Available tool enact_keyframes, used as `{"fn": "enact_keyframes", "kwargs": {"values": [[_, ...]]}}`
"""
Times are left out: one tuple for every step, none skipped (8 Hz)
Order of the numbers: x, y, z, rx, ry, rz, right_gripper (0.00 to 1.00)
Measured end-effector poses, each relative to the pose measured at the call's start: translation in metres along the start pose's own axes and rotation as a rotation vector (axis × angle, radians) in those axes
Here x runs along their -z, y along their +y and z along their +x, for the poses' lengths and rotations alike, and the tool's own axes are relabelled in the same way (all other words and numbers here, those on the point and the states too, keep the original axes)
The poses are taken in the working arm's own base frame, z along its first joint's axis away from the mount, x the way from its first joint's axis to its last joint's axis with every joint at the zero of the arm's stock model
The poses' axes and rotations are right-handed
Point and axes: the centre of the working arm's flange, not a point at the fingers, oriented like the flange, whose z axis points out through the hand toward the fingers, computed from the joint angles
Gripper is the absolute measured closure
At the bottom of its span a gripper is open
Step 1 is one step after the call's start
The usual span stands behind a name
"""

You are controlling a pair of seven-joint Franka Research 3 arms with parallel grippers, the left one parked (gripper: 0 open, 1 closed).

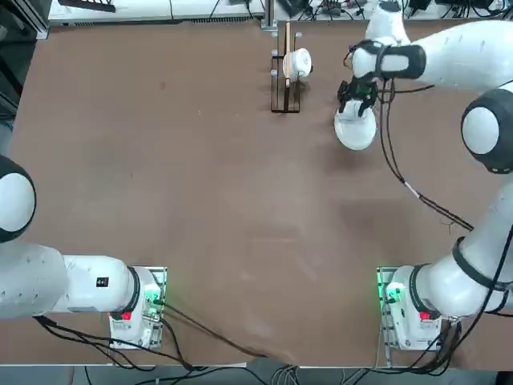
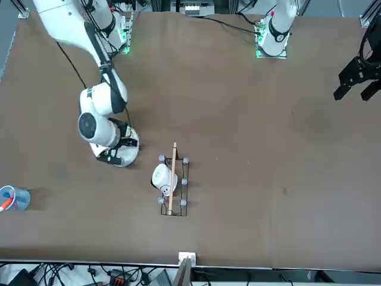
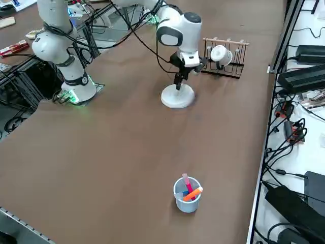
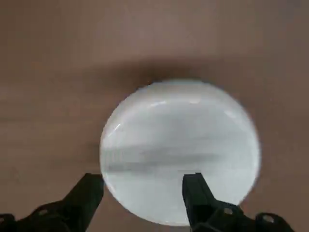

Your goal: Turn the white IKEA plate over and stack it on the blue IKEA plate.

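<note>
Brown table (image 1: 160, 160), far right corner.
Right gripper (image 4: 143, 186) has fingers parted, empty, over white IKEA plate (image 4: 181, 145); anything beneath is hidden.

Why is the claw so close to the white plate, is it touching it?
Cannot tell. In the wrist view the gripper has open fingers above the plate, but no view shows a gap or contact.

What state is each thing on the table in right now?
white plate: flat on the table, plain side up, nothing gripping it.
right tool: open, over the plate's edge; gap or contact can't be told.
white cup: on its side on the wooden rack.
blue cup: upright, markers inside.
</note>
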Motion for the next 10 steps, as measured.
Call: {"fn": "enact_keyframes", "kwargs": {"values": [[0.021,0.013,0.011,0.008,0.011,0.009,0.00],[0.047,0.022,0.019,0.016,0.033,0.018,0.00],[0.081,0.027,0.022,0.032,0.058,0.025,0.00],[0.120,0.031,0.022,0.049,0.072,0.028,0.00],[0.163,0.035,0.018,0.068,0.072,0.026,0.00],[0.207,0.038,0.012,0.084,0.063,0.024,0.00],[0.245,0.041,0.004,0.088,0.052,0.022,0.00],[0.279,0.047,-0.003,0.084,0.046,0.021,0.00],[0.307,0.056,-0.008,0.076,0.048,0.023,0.00],[0.328,0.066,-0.014,0.069,0.045,0.024,0.00]]}}
